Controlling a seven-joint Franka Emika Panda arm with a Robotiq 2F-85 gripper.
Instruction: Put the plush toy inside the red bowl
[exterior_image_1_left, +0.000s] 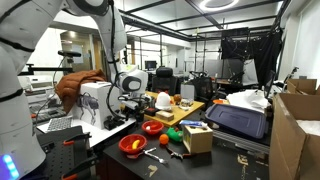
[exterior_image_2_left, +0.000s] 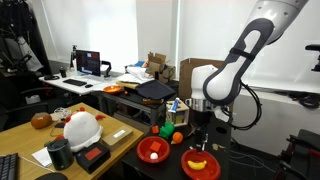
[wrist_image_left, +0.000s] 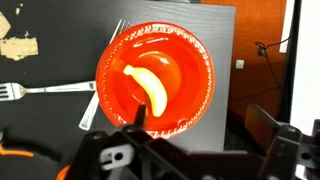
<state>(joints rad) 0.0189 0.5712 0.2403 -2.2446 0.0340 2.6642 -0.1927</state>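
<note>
A red bowl (wrist_image_left: 155, 78) with a yellow banana-shaped piece in it lies right under my gripper in the wrist view. It also shows in both exterior views (exterior_image_1_left: 132, 146) (exterior_image_2_left: 198, 164). A second red bowl (exterior_image_2_left: 152, 149) (exterior_image_1_left: 152, 127) with a small white object in it sits beside it. A white and red plush toy (exterior_image_2_left: 80, 128) (exterior_image_1_left: 163, 101) rests on the wooden desk, well away from my gripper. My gripper (wrist_image_left: 203, 125) (exterior_image_2_left: 199, 132) (exterior_image_1_left: 129, 106) hangs open and empty a little above the bowl with the yellow piece.
A fork (wrist_image_left: 40, 90) lies beside the bowl. A green item (exterior_image_1_left: 171, 137) and an orange item (exterior_image_2_left: 177, 137) lie near the bowls. A cardboard box (exterior_image_1_left: 197, 138), a black case (exterior_image_1_left: 238, 118) and a black cup (exterior_image_2_left: 60, 153) stand around.
</note>
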